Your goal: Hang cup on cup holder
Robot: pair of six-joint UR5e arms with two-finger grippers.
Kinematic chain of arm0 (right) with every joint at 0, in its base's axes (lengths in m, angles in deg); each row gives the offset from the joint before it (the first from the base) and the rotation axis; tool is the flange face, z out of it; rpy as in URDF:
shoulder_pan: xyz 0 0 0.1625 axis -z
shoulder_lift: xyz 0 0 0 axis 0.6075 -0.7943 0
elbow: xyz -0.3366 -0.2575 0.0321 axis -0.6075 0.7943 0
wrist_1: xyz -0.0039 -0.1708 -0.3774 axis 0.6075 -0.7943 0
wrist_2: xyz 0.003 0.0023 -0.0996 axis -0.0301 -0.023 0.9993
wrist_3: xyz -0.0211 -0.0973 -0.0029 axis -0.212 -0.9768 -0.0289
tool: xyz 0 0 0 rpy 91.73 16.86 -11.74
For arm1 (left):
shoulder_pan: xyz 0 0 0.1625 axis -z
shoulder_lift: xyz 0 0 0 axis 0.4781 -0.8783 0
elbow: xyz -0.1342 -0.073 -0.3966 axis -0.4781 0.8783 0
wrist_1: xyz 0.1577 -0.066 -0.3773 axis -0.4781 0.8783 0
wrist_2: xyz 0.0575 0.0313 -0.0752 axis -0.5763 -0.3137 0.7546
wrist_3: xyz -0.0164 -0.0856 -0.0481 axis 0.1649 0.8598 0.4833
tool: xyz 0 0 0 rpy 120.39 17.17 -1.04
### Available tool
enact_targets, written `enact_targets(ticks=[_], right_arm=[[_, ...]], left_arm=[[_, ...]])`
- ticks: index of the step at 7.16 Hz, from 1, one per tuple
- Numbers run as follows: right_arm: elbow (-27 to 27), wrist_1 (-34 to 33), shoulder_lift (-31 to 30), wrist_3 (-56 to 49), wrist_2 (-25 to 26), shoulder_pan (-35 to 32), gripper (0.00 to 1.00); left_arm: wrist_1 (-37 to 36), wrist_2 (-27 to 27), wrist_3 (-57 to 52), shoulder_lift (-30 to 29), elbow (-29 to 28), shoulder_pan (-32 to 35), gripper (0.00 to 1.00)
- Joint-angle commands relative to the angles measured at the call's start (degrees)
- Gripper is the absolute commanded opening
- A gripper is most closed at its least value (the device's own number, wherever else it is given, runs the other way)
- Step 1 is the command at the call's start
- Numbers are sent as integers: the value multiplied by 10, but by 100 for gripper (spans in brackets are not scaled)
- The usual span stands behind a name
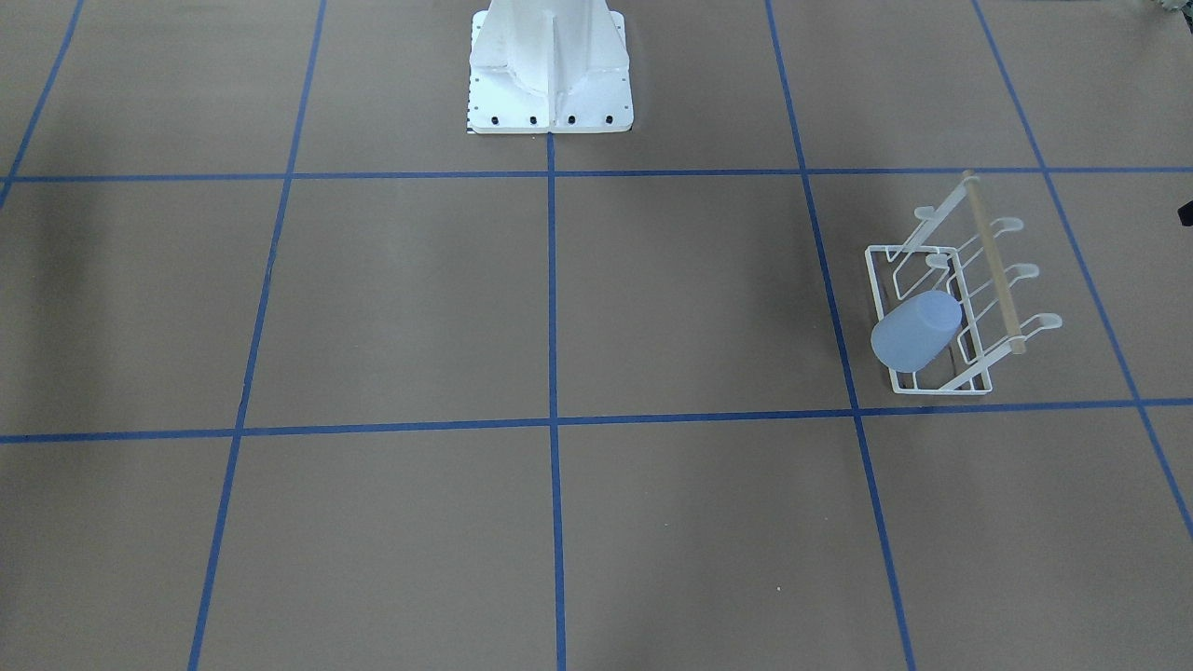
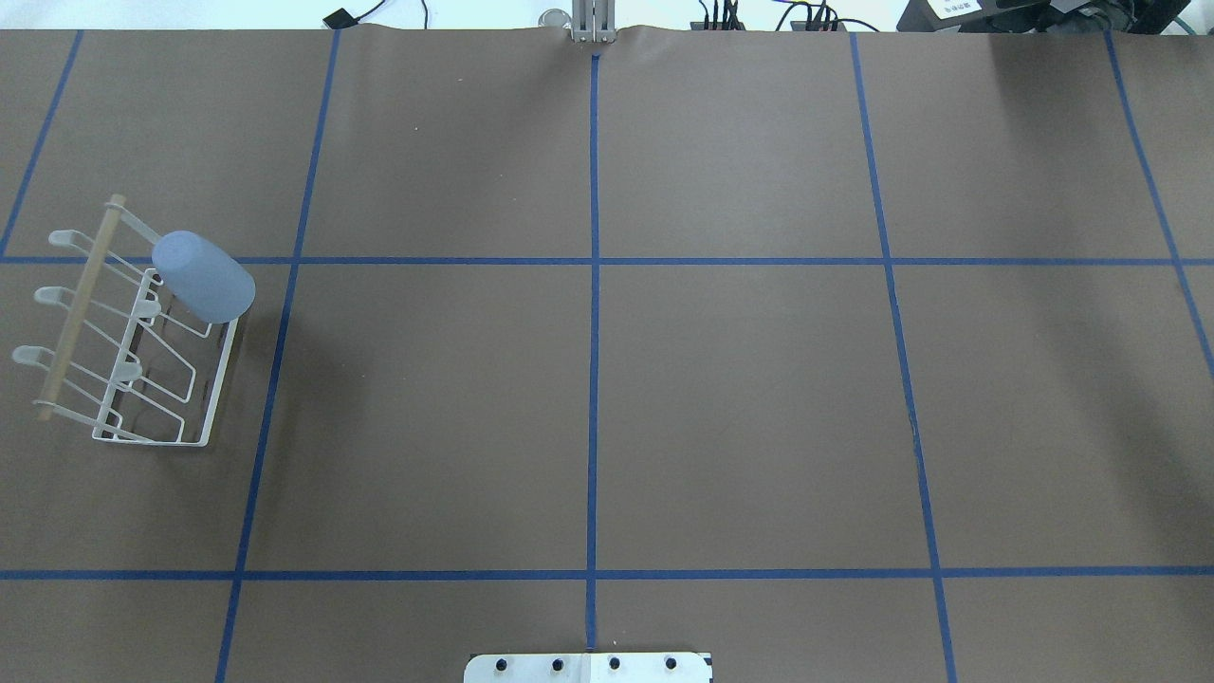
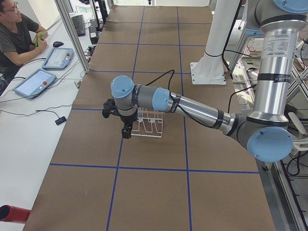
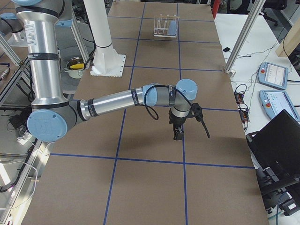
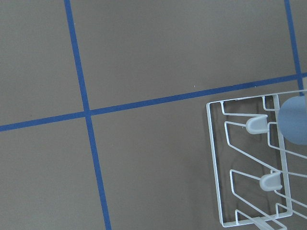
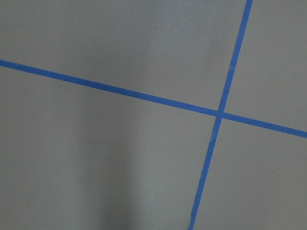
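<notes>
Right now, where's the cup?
Overhead view, far left: the cup hangs tilted on the rack, at the rack's end nearest the view's top.

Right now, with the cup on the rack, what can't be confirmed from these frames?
Cup: the prong inside is hidden by its own wall in both table views.
Left wrist view: the frame edge cuts off the cup and part of the rack.
</notes>
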Motion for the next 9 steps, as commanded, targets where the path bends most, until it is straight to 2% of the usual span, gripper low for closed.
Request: enact_targets(ticks=[1,3,9], right_arm=[[-4,5,-4,0,-1,-1,100],[3,7,-4,5,-1,0,100],[3,7,2,-1,6,0,100]], left_arm=[[23,3,-4,57,12,3,98],[56,-1,3,82,18,3,98],[56,2,5,82,15,1,98]])
